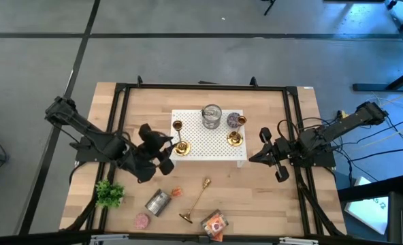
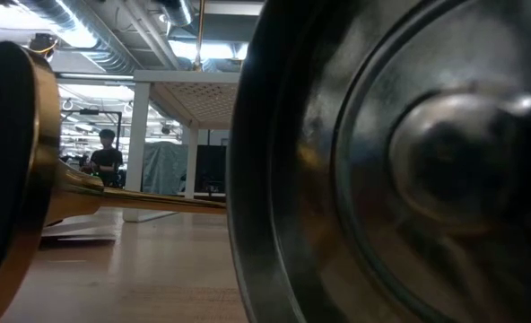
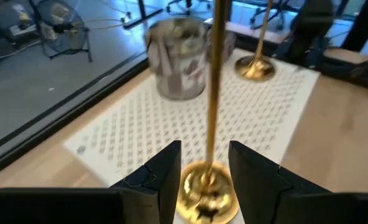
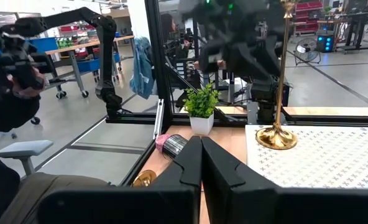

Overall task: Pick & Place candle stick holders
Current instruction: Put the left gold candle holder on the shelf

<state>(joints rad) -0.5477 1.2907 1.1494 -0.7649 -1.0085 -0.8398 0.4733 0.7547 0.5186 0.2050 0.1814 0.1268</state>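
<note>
Brass gleams on the white perforated shelf (image 1: 208,139): one candle stick holder (image 1: 180,145) stands upright at its near left corner, its round base beyond the tips of the left gripper (image 3: 202,171)'s parted fingers, which are not clamping it. A second holder (image 1: 236,138) stands toward the right, behind it a small patterned tin (image 1: 211,116). A third holder (image 1: 197,201) lies flat on the wooden table (image 1: 276,197) near another tin (image 1: 158,202) and a small green plant (image 1: 109,194). At the shelf's right the right gripper (image 4: 200,163) waits, fingers pressed together, empty.
</note>
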